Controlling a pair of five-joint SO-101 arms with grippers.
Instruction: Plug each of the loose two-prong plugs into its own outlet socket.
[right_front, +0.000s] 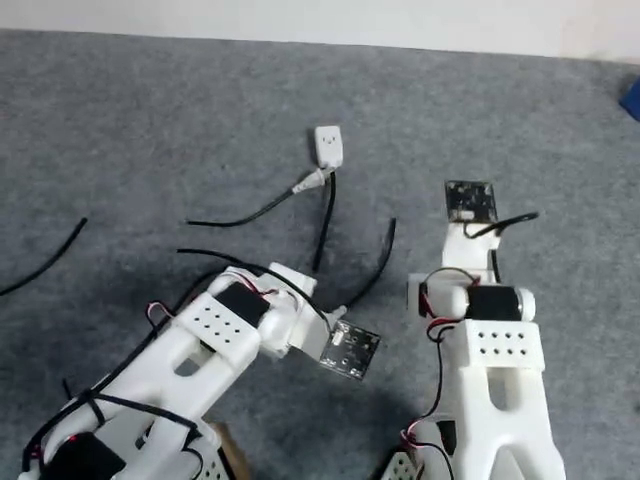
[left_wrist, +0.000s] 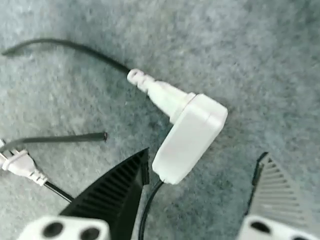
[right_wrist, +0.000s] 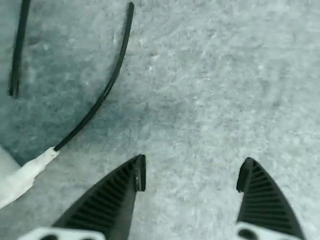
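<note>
A white outlet socket (left_wrist: 190, 135) lies on the grey carpet between the fingers of my open left gripper (left_wrist: 204, 155), close to the black finger (left_wrist: 120, 190). A white plug (left_wrist: 160, 92) with a black cable sits against one end of the socket, seemingly pushed in. A loose two-prong plug (left_wrist: 17, 165) lies off to one side. From above, the socket (right_front: 328, 146) and its plug (right_front: 310, 183) lie mostly hidden under the left gripper. My right gripper (right_wrist: 194, 161) hangs open over bare carpet, with the socket's white plug (right_wrist: 20, 177) and its black cable (right_wrist: 105, 85) off to the left.
Loose black cables cross the carpet: one (right_front: 325, 220) runs down from another socket, another (right_front: 385, 250) curves between the arms, and a third (right_front: 45, 255) lies at the far left. A blue object (right_front: 632, 100) shows at the right edge. The right arm (right_front: 500, 340) stands at lower right.
</note>
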